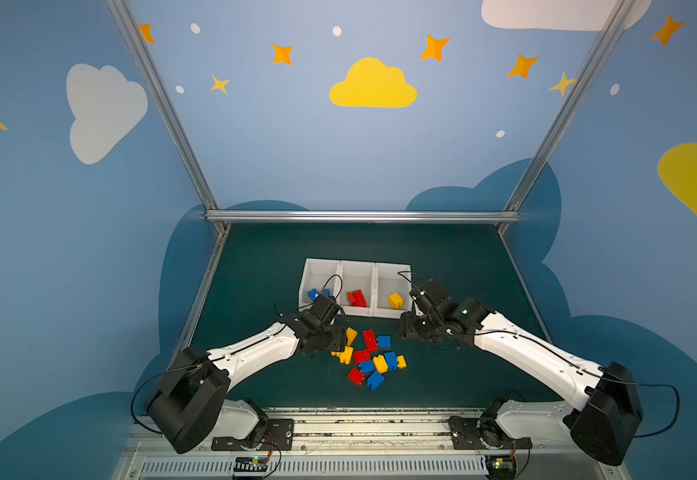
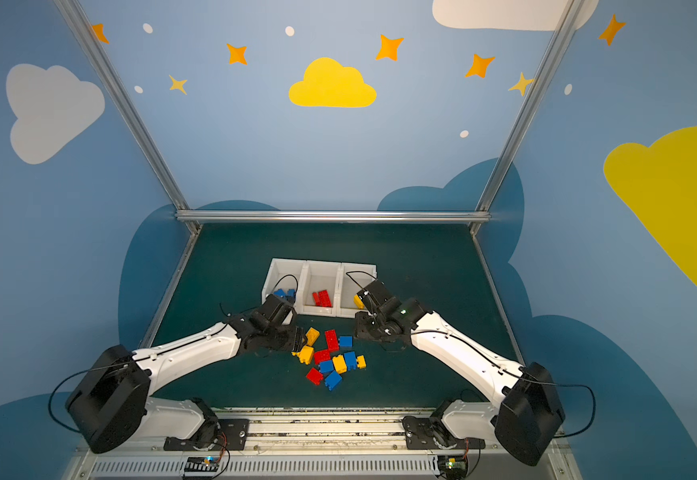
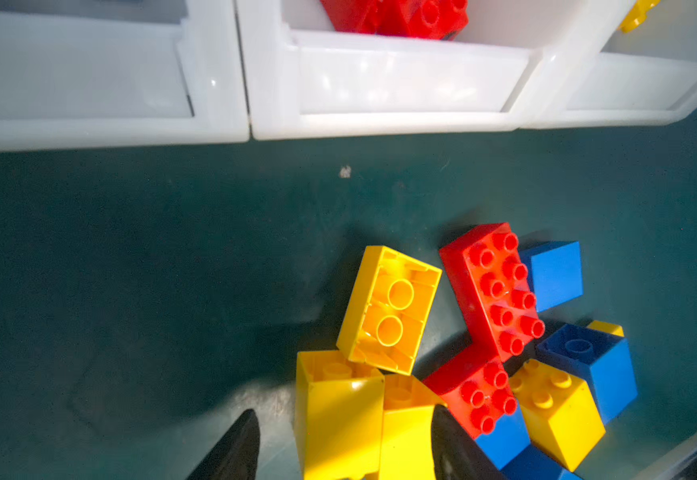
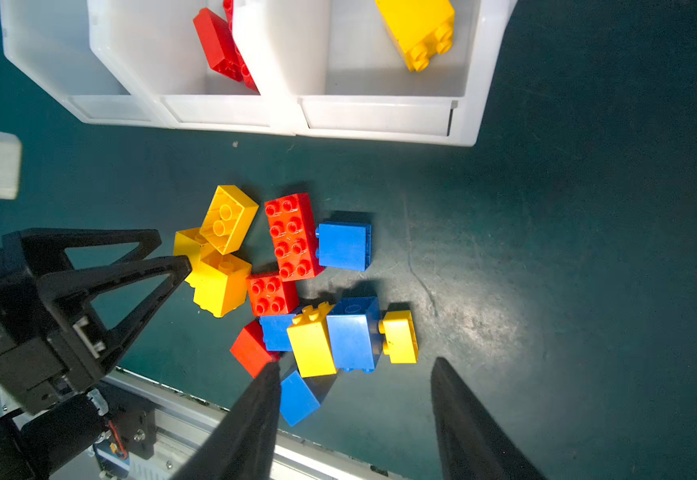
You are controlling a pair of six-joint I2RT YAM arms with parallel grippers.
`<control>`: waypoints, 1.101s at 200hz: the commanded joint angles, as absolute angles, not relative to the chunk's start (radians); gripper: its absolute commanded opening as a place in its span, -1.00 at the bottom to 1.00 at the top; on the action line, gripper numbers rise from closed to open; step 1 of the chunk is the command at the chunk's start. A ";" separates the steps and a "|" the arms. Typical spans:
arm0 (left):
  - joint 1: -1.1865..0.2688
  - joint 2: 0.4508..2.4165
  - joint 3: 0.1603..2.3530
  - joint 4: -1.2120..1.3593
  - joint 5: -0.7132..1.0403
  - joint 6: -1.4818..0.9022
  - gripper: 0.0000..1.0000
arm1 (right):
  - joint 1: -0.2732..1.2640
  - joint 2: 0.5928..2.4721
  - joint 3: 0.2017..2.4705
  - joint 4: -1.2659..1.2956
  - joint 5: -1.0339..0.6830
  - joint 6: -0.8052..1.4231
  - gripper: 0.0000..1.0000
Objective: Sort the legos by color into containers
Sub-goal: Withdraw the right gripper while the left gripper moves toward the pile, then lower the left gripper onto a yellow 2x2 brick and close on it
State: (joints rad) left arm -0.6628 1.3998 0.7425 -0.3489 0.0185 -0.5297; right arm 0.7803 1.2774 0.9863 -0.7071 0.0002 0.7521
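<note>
Near the legos, left claw gapes toward yellow brick, right claw gapes

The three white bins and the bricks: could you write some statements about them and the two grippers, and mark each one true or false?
1. The middle bin holds red bricks. True.
2. The right-hand bin, as the top views show it, holds a blue brick. False: it holds a yellow brick.
3. The right gripper grips a brick. False: its jaws are open and hold nothing.
4. The fingers of the left gripper stand on either side of two yellow bricks. True.
5. All bricks are already in the bins. False: a mixed pile lies on the green mat.
</note>
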 commanded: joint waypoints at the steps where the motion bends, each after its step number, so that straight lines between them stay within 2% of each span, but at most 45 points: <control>1: -0.666 1.431 0.764 -0.356 0.035 -0.508 0.30 | 0.776 1.256 0.982 -0.707 0.012 0.762 0.17; 138: -0.667 1.459 0.756 -0.461 -0.071 -0.534 0.07 | 0.779 1.275 0.968 -0.703 0.000 0.787 0.17; 201: -0.669 1.483 0.746 -0.425 -0.036 -0.533 -0.24 | 0.779 1.262 0.957 -0.707 0.004 0.793 0.11; 220: -0.669 1.491 0.754 -0.425 -0.033 -0.530 -0.27 | 0.778 1.247 0.951 -0.713 0.014 0.795 0.08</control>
